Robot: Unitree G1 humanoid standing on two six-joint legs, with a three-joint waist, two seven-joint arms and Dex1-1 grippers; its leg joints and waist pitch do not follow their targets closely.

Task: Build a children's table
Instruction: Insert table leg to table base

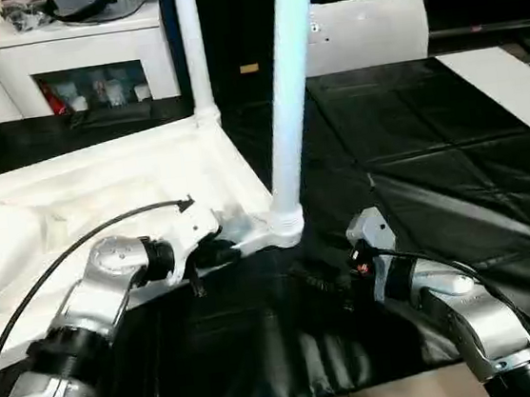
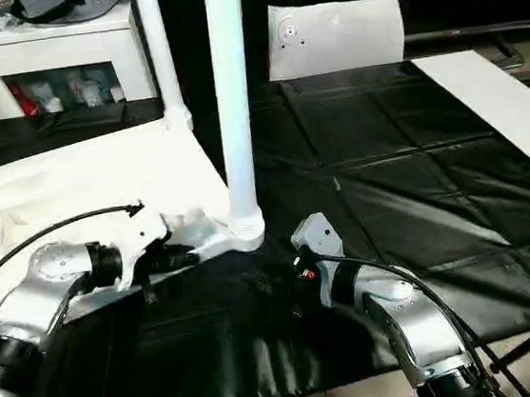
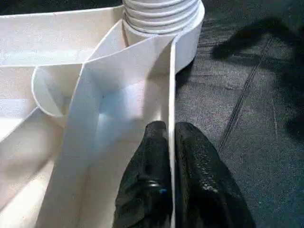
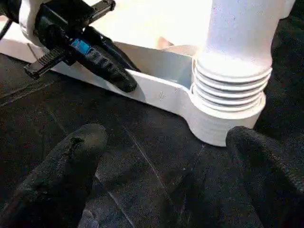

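Note:
The children's table lies upside down, its white ribbed top [image 1: 100, 179] on the black cover. A long white leg [image 1: 285, 81] stands upright in the near right corner socket [image 4: 228, 118], and a second leg [image 1: 192, 44] stands in the far corner. My left gripper [image 3: 171, 128] is shut on the top's thin rim wall [image 3: 172, 85], one finger on each side, just short of that socket. The same gripper [image 4: 123, 80] shows in the right wrist view, pinching the rim. My right gripper [image 4: 166, 137] hovers open, low over the cover, facing the socket and touching nothing.
A white cabinet [image 1: 66, 49] with shelves stands at the back left. A white chair back [image 1: 361, 29] sits behind the work surface, and a white board [image 1: 511, 84] lies at its right edge. The black cover [image 1: 412, 143] stretches to the right.

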